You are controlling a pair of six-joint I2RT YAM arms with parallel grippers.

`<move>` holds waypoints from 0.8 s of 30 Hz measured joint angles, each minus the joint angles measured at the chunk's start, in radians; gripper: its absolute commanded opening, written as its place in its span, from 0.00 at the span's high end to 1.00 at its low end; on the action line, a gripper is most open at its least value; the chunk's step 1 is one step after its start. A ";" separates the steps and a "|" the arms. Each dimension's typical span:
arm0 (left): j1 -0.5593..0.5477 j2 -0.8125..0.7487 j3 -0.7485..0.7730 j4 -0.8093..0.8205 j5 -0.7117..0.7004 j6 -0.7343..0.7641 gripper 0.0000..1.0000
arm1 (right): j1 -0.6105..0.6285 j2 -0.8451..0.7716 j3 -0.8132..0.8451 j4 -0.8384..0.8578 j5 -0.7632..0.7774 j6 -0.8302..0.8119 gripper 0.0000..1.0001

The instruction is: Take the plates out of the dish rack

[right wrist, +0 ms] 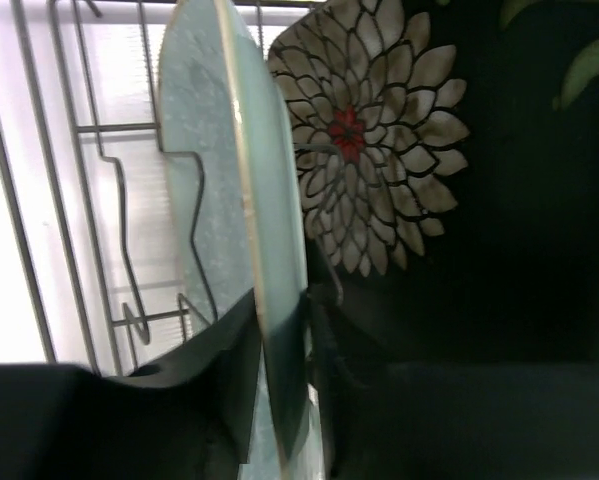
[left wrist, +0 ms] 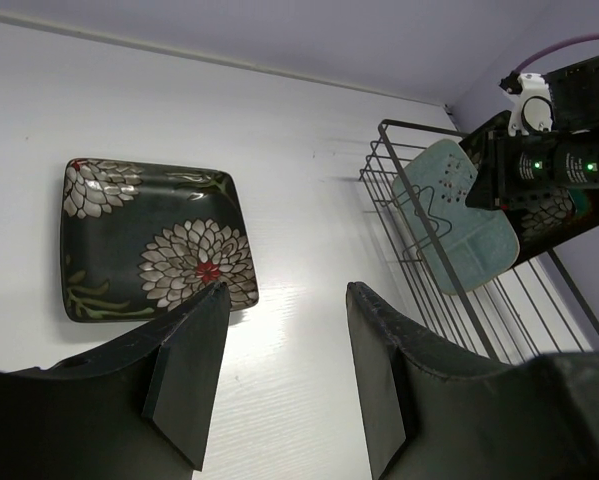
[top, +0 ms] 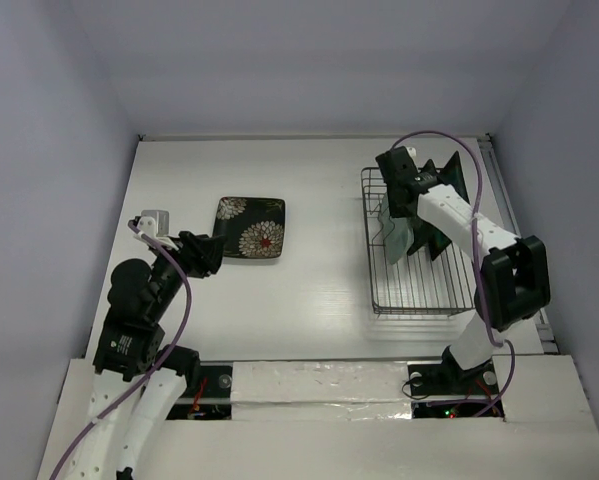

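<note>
One dark flower-pattern plate (top: 251,228) lies flat on the table left of centre; it also shows in the left wrist view (left wrist: 149,238). My left gripper (top: 207,252) is open and empty just near of it (left wrist: 287,290). The wire dish rack (top: 411,290) stands at the right (left wrist: 419,190). My right gripper (top: 394,215) is shut on the rim of the mint-green plate (right wrist: 234,180), which stands upright in the rack (left wrist: 459,215). A second dark flower-pattern plate (right wrist: 379,150) stands right behind it (top: 449,185). The teal-centred plate is hidden.
White table (top: 309,290) with walls on three sides. A rail (top: 504,210) runs along the table's right edge beside the rack. The arm bases sit at the near edge.
</note>
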 measured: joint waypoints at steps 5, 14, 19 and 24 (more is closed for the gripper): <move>0.000 -0.019 0.000 0.000 0.000 0.000 0.53 | 0.002 0.018 0.030 -0.043 0.032 -0.029 0.94; 0.000 -0.033 0.000 0.000 0.000 0.000 0.53 | 0.021 0.026 0.108 -0.125 0.087 -0.060 1.00; 0.000 -0.033 0.000 0.000 0.000 0.000 0.53 | 0.049 0.016 0.174 -0.163 0.176 -0.078 1.00; 0.000 -0.033 0.000 0.000 -0.001 0.000 0.53 | 0.063 -0.026 0.254 -0.206 0.263 -0.074 1.00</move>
